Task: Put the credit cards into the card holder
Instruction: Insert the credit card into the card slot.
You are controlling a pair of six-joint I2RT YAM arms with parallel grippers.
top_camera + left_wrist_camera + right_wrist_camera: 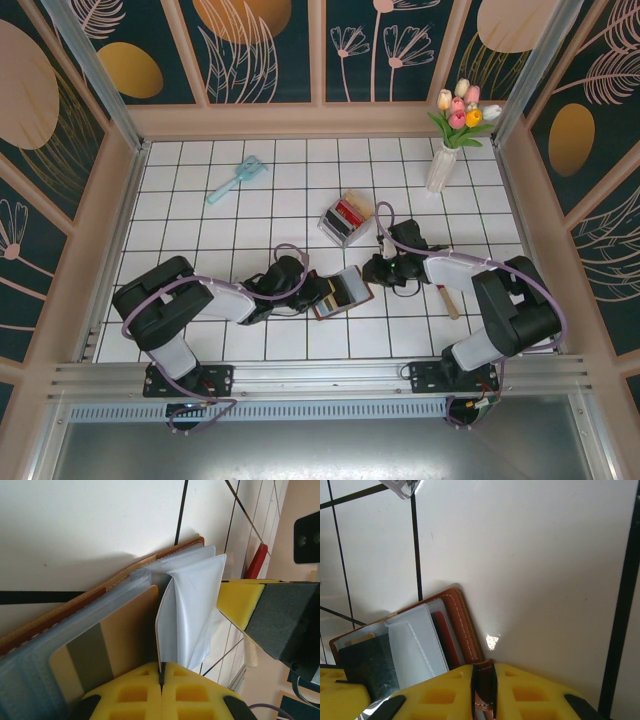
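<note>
Card holder: the small brown leather booklet-style card holder (342, 292) lies open on the white tiled table (200, 230) between the two arms, with its clear sleeves fanned upward.
Left gripper: the left gripper (161, 677) has its yellow pads pressed together on the edge of one thin clear plastic sleeve (192, 610), standing it up off the stack.
Right gripper: the right gripper (484, 680) pinches the stitched leather cover at its rim, pinning the booklet down.
Cards stowed: a tan plastic card (120, 640) with a grey stripe sits in a sleeve; a red plastic card (444, 637) and a black plastic card (370, 667) also lie in pockets.
Cards left: more credit cards (350, 212) stand in the clear plastic box-like tray (326, 226), apart from the card holder and farther up the table.
Step in hand: likely opening a free pocket.
Doing it well: the left gripper should lift the sleeve only enough to gape the pocket mouth, since a hard pull against the right gripper's pinch could drag the booklet. The right gripper is nearer the tray, so it seems the one to release and fetch a card.
Risk: the slick sleeve may slip from the pads and fall shut.
</note>
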